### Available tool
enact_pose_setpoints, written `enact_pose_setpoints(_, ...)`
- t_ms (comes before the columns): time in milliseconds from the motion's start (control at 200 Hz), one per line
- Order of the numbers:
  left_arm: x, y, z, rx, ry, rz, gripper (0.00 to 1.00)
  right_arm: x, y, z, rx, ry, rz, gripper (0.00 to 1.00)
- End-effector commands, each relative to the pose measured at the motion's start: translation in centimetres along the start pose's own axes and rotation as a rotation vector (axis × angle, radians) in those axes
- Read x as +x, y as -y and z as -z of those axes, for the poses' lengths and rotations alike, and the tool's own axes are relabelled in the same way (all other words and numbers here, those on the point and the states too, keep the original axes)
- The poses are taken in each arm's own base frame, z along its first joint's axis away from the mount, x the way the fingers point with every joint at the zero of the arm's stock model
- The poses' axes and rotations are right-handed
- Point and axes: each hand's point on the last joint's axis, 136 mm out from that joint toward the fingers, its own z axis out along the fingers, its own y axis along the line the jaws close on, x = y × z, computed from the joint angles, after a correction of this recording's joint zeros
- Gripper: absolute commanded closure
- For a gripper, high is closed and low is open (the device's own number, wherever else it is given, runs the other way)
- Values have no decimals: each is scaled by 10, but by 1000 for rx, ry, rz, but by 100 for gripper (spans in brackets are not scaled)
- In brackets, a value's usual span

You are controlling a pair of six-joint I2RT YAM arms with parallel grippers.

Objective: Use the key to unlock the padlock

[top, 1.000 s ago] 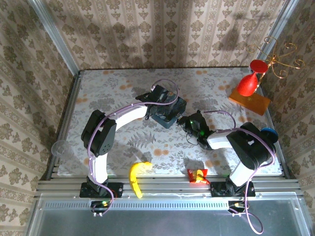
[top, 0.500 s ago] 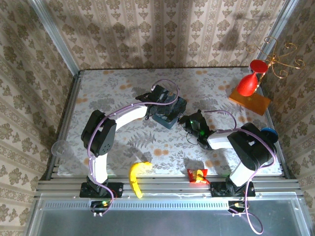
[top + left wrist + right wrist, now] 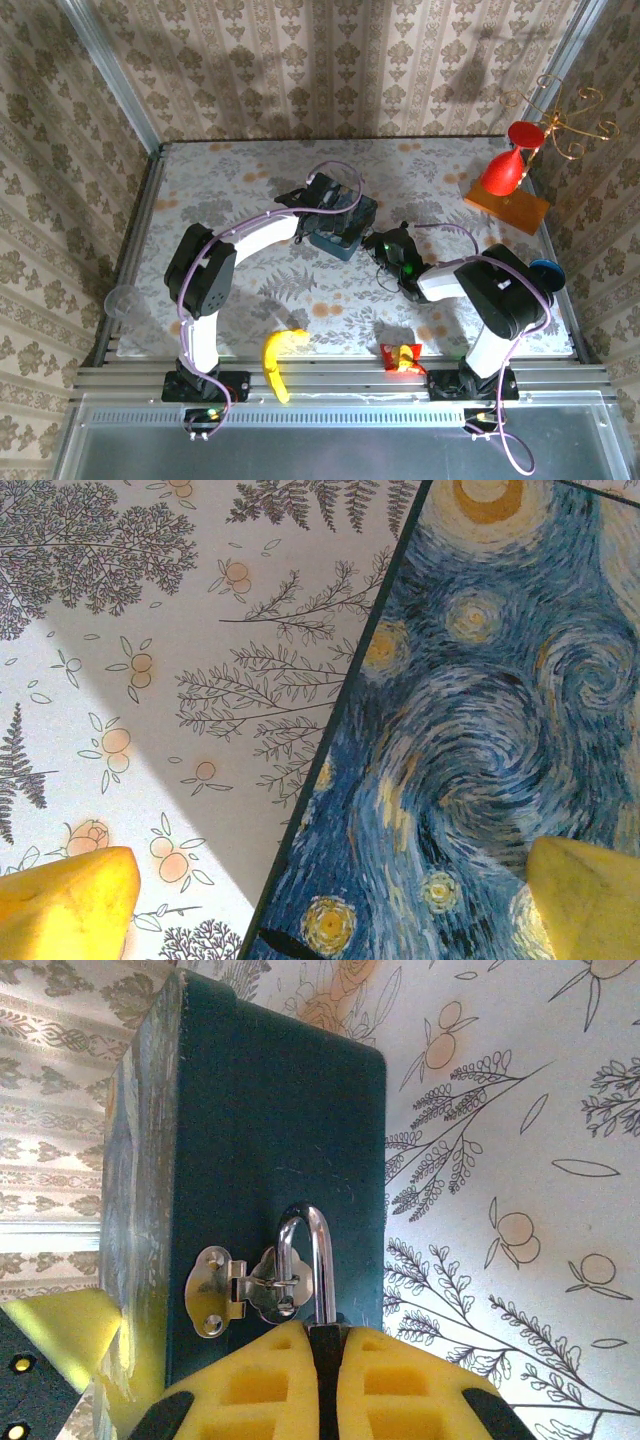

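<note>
Silvery steel curves out from between the right end effector's (image 3: pixel 327 1360) yellow foam pads (image 3: pixel 250 1390): this is the shackle of the padlock (image 3: pixel 324 1270), whose dark body is pinched between the closed pads. Just ahead of the pads, the shackle passes through the small metal hasp (image 3: pixel 240 1290) on the side wall of the blue tin box (image 3: pixel 300 1110). The lock therefore hangs from the box while it is gripped. The grip seems meant to stop the little lock swinging on its hasp, so that a key can meet a steady keyway.

The left end effector (image 3: pixel 327 900) stands wide open and holds nothing. One pad is over the flowered surface (image 3: pixel 150 680) and the other over the box's painted lid. The lid's edge runs below the gap between them. It seems placed to brace the box against the right arm's pull, though I cannot tell if it touches the lid.

The lock looks fastened, so the unlocking itself seems not yet done.
</note>
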Motion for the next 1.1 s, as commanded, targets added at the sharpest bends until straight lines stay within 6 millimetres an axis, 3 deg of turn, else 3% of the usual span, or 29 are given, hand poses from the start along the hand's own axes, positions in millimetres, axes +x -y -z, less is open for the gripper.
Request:
enact_pose_setpoints(0,73,-43,-15,-147,-250,-112,0,-29,-16,-3,-35,125,-30,100)
enact_pose_setpoints(515,77,-43,-18,-147,-260,-120,0,-49,-24,-9,-60,135,-24,100)
enact_pose_setpoints(855,79,-48,-19,-150,-269,-105,0,-38,-30,-15,1,3,89,100)
enact_pose_setpoints(1005,79,-53,-19,-157,-270,-95,0,-41,-15,0,105,-9,166,100)
enact_pose_setpoints(1095,79,-56,-20,-161,-272,-95,0,-45,-18,10,74,-25,183,100)
